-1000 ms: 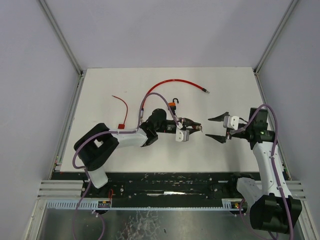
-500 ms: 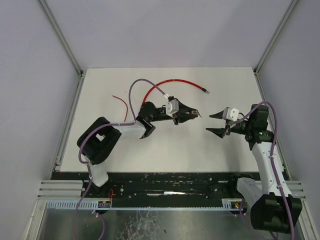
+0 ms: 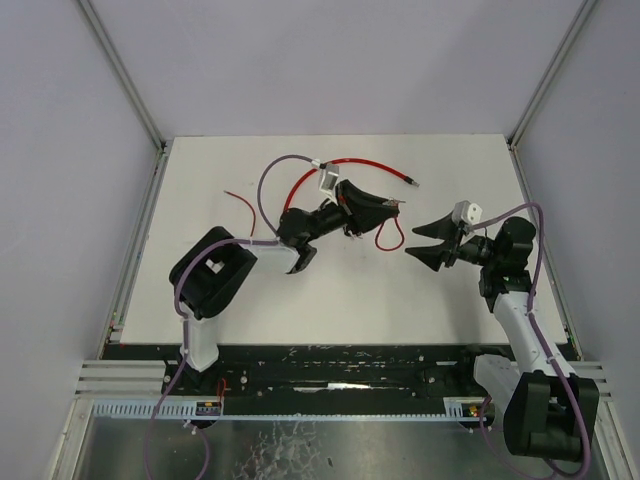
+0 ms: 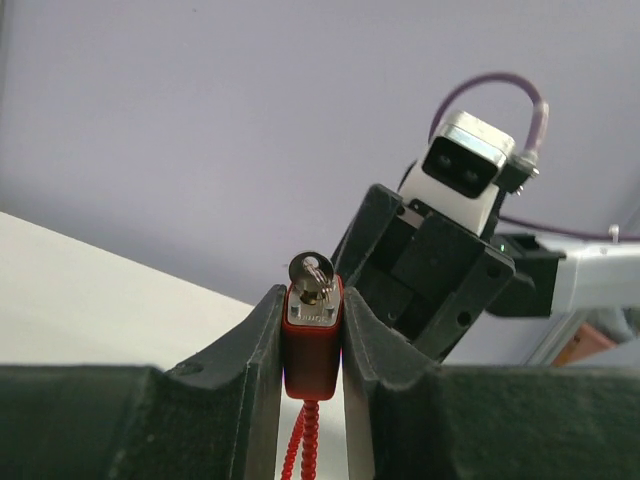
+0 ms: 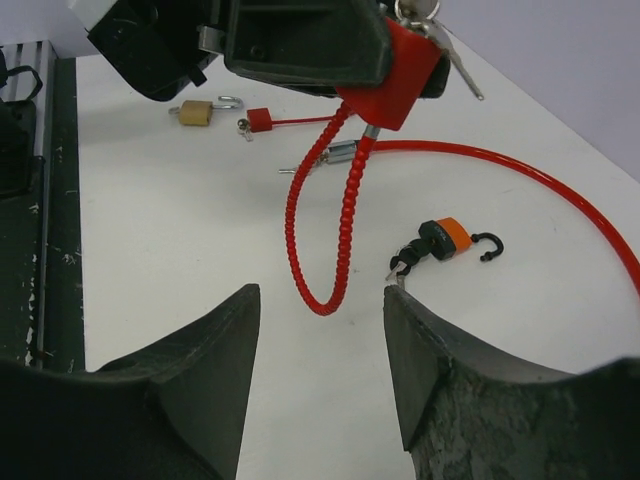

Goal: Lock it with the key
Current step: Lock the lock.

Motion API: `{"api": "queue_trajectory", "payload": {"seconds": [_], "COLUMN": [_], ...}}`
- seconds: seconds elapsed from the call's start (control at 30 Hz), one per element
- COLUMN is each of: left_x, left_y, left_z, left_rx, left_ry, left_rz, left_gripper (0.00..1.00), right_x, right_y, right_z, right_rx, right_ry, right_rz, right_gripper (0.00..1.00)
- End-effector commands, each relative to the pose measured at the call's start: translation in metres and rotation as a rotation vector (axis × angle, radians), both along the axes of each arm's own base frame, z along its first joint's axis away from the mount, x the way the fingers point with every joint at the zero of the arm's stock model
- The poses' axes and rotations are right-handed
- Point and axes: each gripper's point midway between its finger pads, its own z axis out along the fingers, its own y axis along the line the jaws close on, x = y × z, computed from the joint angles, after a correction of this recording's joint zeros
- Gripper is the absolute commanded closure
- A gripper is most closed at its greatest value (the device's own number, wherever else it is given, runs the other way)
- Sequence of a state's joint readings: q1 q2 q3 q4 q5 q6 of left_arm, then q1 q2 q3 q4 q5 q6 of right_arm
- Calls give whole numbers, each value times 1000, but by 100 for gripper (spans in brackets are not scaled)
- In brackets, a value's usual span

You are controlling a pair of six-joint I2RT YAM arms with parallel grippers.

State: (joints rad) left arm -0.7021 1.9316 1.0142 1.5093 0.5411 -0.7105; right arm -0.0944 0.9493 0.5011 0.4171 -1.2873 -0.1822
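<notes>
A red padlock (image 4: 311,345) with a ribbed red cable loop (image 5: 335,220) is clamped between my left gripper's (image 4: 311,335) jaws, held above the table. A silver key (image 4: 311,272) sits in the keyhole on its top face, with spare keys (image 5: 440,35) dangling from it. In the top view the left gripper (image 3: 385,212) points right, and the loop (image 3: 388,236) hangs below it. My right gripper (image 3: 425,243) faces the padlock from the right, a short gap away. It is open with nothing between its fingers (image 5: 215,340), below and short of the padlock body (image 5: 395,80).
On the table lie an orange and black piece with a black hook, a small brass padlock (image 5: 197,112), a thin red seal tie (image 3: 245,210) and a long red cable (image 3: 350,163). Walls enclose the white table (image 3: 200,290) on three sides.
The left arm raised the red padlock higher above the table, its loop now hanging free. The right gripper tilted toward it and its jaws narrowed a little.
</notes>
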Motion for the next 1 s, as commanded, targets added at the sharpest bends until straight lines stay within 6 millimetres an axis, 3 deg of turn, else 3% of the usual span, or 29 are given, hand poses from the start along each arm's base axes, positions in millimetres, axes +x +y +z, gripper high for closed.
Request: {"api": "queue_trajectory", "payload": {"seconds": [0.0,0.33,0.5,0.67,0.97], "left_x": [2,-7,-9,-14,-12], "left_y": [6,-4,-7,-11,-20], "left_z": [33,31,30,28,11], "left_rx": [-163,-170,-168,-153,-96], "left_ry": [87,99,92,53,-59], "left_rz": [4,5,6,17,135], "left_gripper": [100,100,100,100,100], "right_x": [-3,-3,0,2,-5], "right_y": [9,22,22,22,27], "right_z": [29,30,32,39,56], "right_rx": [70,107,111,138,200], "right_ry": [-37,17,28,76,141], "right_rz": [26,36,24,6,39], "right_gripper": [42,60,76,99,100]}}
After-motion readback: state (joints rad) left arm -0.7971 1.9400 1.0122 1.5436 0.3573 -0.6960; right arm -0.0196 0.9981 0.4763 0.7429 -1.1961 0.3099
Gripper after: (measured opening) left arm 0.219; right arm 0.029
